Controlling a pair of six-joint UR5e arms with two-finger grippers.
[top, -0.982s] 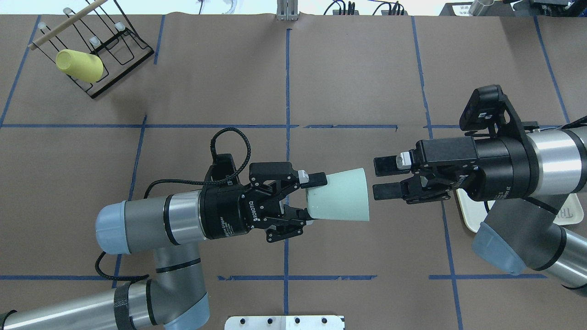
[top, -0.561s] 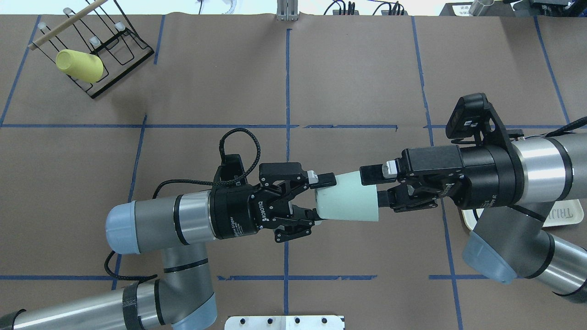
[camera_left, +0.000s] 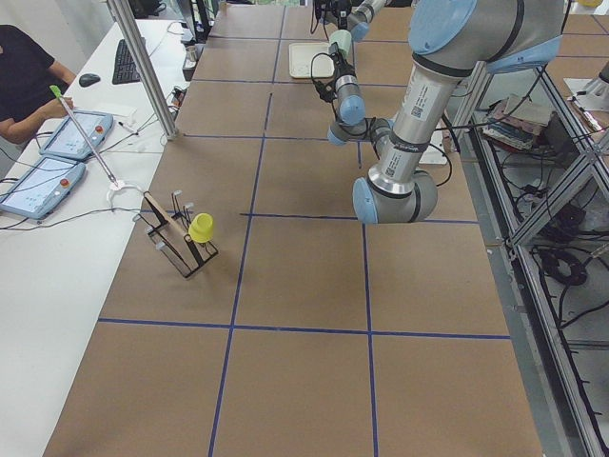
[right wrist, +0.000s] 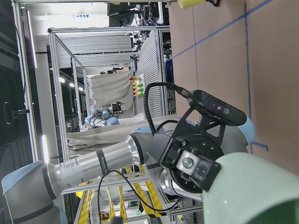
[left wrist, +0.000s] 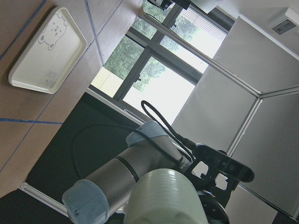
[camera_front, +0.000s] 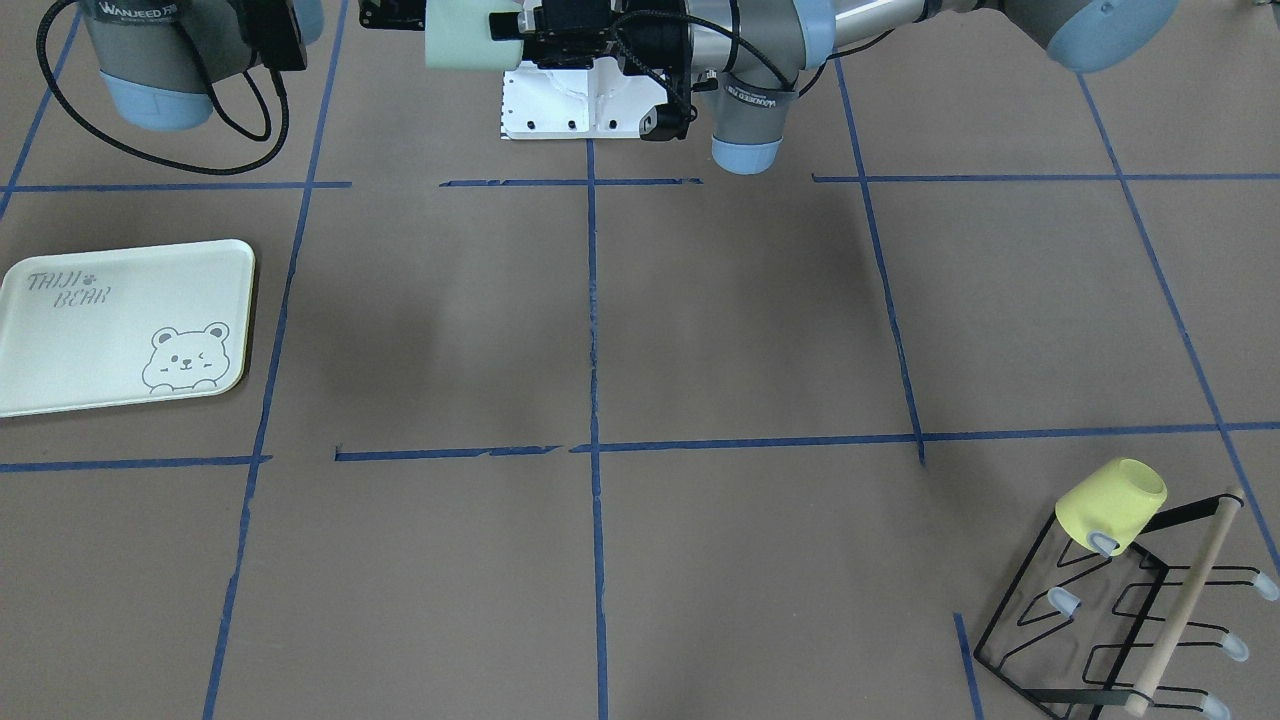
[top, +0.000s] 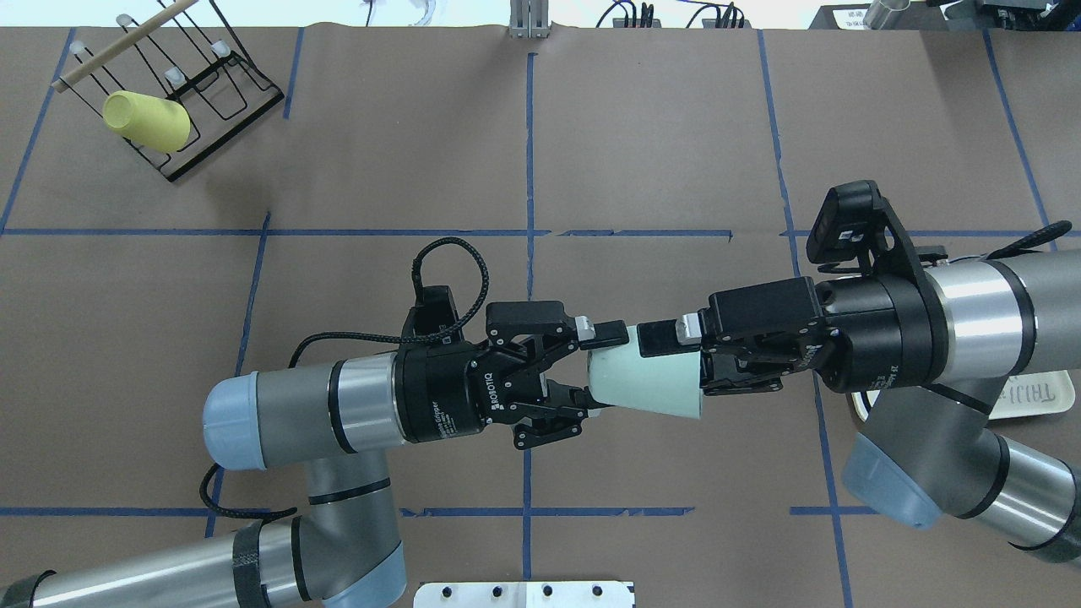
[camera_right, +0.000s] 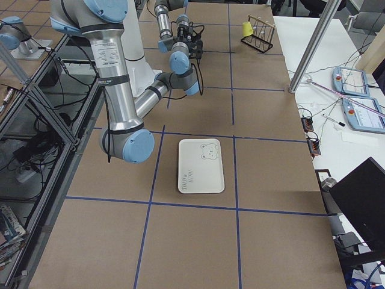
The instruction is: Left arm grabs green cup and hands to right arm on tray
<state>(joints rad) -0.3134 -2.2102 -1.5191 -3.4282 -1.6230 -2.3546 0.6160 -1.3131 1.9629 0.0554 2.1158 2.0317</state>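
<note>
The green cup (top: 646, 382) is held level in mid-air over the table's middle. My left gripper (top: 601, 368) is shut on its base end. My right gripper (top: 667, 359) is open at the cup's wide mouth end. One of its fingers (top: 660, 338) lies along the outside of the cup wall, and the other is hidden by the cup. The cup also shows in the front view (camera_front: 458, 35) and in both wrist views (left wrist: 163, 198) (right wrist: 254, 186). The tray (camera_front: 120, 320) lies flat and bare on the right arm's side, partly under that arm in the overhead view (top: 1026, 397).
A yellow cup (top: 145, 121) hangs on a black wire rack (top: 221, 89) at the far left corner. A white mounting plate (top: 524, 594) sits at the near table edge. Blue tape lines cross the brown table cover.
The right gripper has moved left, from short of the cup to over its mouth end. The left arm has carried the cup slightly to the right.
</note>
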